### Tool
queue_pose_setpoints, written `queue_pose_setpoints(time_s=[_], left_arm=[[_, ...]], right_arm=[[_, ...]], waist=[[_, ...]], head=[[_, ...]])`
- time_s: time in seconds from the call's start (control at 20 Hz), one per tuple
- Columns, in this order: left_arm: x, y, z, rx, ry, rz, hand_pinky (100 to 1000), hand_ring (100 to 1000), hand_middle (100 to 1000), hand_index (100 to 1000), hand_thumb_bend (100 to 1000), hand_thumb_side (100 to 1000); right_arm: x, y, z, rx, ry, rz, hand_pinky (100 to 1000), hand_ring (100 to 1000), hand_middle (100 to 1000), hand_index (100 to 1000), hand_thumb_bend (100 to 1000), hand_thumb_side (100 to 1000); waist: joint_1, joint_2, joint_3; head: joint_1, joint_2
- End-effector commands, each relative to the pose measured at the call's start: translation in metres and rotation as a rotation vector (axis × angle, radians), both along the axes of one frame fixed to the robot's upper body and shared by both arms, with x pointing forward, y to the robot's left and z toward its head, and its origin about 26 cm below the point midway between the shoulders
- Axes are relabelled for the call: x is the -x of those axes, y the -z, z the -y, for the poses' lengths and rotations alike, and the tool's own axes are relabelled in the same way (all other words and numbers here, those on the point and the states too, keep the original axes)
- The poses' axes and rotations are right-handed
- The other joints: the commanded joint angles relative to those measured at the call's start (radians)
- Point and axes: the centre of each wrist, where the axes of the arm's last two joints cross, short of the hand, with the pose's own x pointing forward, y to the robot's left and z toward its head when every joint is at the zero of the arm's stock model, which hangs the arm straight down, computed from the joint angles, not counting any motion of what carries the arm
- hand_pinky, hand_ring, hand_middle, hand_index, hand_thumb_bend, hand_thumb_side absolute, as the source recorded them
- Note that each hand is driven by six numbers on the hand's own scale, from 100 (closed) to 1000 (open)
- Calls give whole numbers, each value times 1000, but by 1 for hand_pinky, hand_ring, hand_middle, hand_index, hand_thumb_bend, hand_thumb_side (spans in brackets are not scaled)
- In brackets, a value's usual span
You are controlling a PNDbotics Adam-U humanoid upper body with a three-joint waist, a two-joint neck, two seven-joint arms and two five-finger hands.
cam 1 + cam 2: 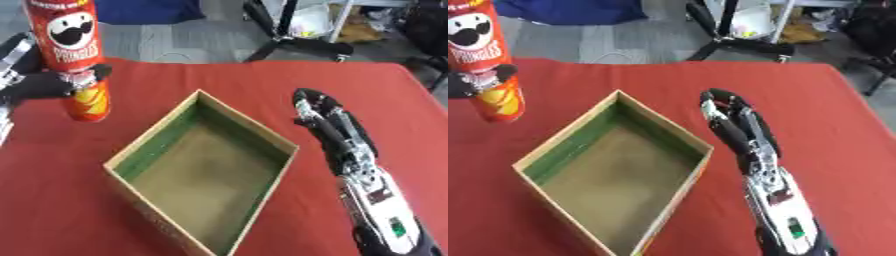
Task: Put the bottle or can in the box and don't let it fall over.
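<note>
nearest the camera, the right hand (pixel 337 131) comes in from the lower right, its silver-and-black forearm running up to bent fingers (pixel 730 131) that point away toward the far side of the table. it holds nothing; the fingers lie over the red tablecloth (pixel 350 85) just beside the box's right-hand corner, apart from its wall.

the box (pixel 203 175) sits in the middle, turned so that one corner points away from the robot. it is an open, shallow cardboard tray with a tan rim, green inner walls and a plain brown floor.

farther back on the left, the left hand (pixel 39 85) shows at the view's left edge, black, with its thumb and fingers curled around the can (pixel 74 55). the can is a tall red pringles tube, upright or leaning only a little, its top cut off by the upper edge of the picture. the fingers wrap it a little below the middle, under the printed face and logo, with one dark fingertip showing on the can's right side. the can's lower end hangs past the fingers to the left of the box's far corner, outside the box; whether it touches the cloth cannot be told.

beyond the table lie grey floor, a dark stand's legs (pixel 293 42) and a blue cloth (pixel 144 11).
</note>
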Motion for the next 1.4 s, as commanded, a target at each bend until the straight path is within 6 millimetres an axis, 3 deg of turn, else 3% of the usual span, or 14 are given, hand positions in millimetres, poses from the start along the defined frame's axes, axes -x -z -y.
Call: queue_pose_setpoints(time_s=[0.05, 0.55, 1.05, 1.2, 1.25, 1.3, 1.35, 1.4], left_arm=[[19, -26, 23, 7, 59, 58, 854, 700, 367, 336, 100, 290], [56, -21, 90, 1, 243, 9, 857, 705, 372, 344, 100, 297], [61, -8, 116, 0, 308, -47, 859, 714, 388, 362, 100, 328], [61, -3, 119, -12, 323, -57, 891, 781, 515, 499, 100, 354], [62, -3, 119, -23, 331, -52, 922, 835, 648, 648, 100, 412], [62, -2, 119, -41, 341, -41, 942, 874, 745, 738, 175, 482], [62, -1, 119, -65, 351, -23, 990, 954, 891, 888, 422, 622], [61, 0, 118, -88, 356, -6, 1000, 968, 915, 912, 468, 640]], right_arm=[[0, -6, 3, -2, 8, 21, 810, 895, 839, 814, 164, 483], [0, -3, 3, -5, 9, 8, 810, 896, 840, 814, 160, 485], [1, 0, 2, -9, 7, 1, 811, 897, 841, 814, 158, 488], [1, 0, 2, -9, 7, 0, 811, 897, 841, 814, 157, 489], [1, 0, 2, -9, 8, -1, 811, 897, 841, 814, 156, 489], [1, 0, 2, -9, 8, -1, 811, 897, 841, 814, 156, 489], [1, 0, 2, -9, 8, -1, 811, 896, 841, 813, 156, 489], [1, 0, 2, -9, 8, -1, 811, 896, 841, 813, 156, 490]], waist=[[9, -33, 1], [22, -48, -3], [24, -46, -11], [25, -45, -13], [26, -45, -14], [26, -45, -14], [26, -44, -14], [27, -44, -14]], head=[[0, 9], [15, 22], [10, 23], [7, 23], [6, 22], [5, 22], [4, 22], [4, 22]])
